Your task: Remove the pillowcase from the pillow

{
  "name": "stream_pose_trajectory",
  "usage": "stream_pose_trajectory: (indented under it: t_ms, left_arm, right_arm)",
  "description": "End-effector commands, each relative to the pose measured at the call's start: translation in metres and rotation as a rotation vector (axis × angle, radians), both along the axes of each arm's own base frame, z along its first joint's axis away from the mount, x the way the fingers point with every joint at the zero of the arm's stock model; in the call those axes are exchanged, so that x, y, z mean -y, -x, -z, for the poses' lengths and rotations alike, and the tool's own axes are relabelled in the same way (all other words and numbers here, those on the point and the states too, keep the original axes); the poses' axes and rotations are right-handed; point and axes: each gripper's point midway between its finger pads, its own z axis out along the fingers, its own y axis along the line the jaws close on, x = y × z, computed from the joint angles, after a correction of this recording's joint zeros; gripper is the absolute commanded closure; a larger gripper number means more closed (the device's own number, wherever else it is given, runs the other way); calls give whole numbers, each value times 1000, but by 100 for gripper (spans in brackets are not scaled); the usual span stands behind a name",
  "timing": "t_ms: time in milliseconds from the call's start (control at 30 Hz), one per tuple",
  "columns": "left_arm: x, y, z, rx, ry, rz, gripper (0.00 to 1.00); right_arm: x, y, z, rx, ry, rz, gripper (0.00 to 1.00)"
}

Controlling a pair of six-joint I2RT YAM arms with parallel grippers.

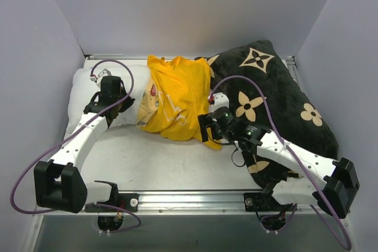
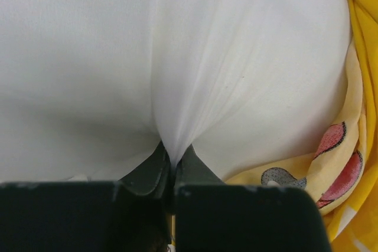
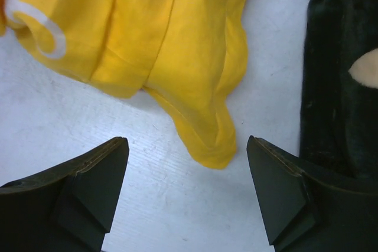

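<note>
At left, the left gripper [image 2: 173,156] is clamped on a pinch of the white pillow [image 1: 80,95]. The yellow pillowcase [image 1: 174,98] bunches over the pillow's right end, mid-worktop [image 1: 159,166]. The right gripper [image 3: 186,146] is spread wide at its loose corner — a black flowered pillow [image 1: 283,101] crowds the right.

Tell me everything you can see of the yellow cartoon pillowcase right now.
The bright yellow soft fabric pillowcase, printed with red, white and grey cartoon shapes, lies bunched over the right end of the plump white pillow, whose left part is bare. It rests on the white table beside the black tan-flowered pillow. One limp corner points into the open right claw, not gripped.
</note>
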Motion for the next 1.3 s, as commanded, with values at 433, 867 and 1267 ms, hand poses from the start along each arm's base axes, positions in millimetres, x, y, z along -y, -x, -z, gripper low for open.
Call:
stream_pose_trajectory:
  t_ms: [433,867,1267]
  left_arm:
    - [-27,-20,-38,87,-16,-57,100]
    - [-104,-35,-7,13,-38,-231,100]
    - [-120,-33,12,-42,-44,-259,100]
  right_arm:
    - [-5,-37,57,22,15,172,93]
    - [105,6,-84,250,-58,399,100]
    - [161,34,-200,455,-217,475,100]
